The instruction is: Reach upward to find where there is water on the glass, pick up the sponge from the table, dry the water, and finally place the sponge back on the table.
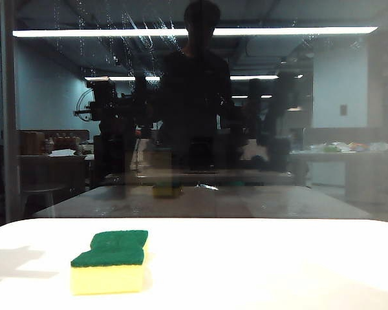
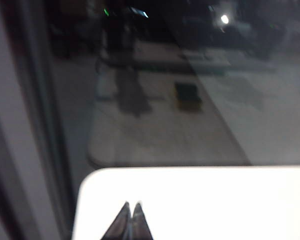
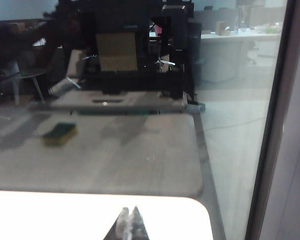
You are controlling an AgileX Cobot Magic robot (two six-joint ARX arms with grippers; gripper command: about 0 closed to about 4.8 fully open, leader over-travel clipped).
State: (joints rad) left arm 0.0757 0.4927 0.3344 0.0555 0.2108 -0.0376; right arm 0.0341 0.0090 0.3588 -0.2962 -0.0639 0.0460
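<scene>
Nearest lay the sponge (image 1: 110,261), green side up, on the left of the white counter (image 1: 258,265). Behind, water (image 1: 126,39) streaked the glass (image 1: 349,129) high on the left. Left tool (image 2: 131,206) and right tool (image 3: 129,210) pointed level at the glass, high above the counter, tips together, empty.

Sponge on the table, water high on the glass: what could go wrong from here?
1. The water sits near the top of the glass, among bright reflections, so streaks could be missed.
2. Both the left gripper and right gripper have shut jaws and hold nothing; they must open before taking the sponge.
3. The sponge's mirror image in the glass might be mistaken for the real one on the table.
</scene>
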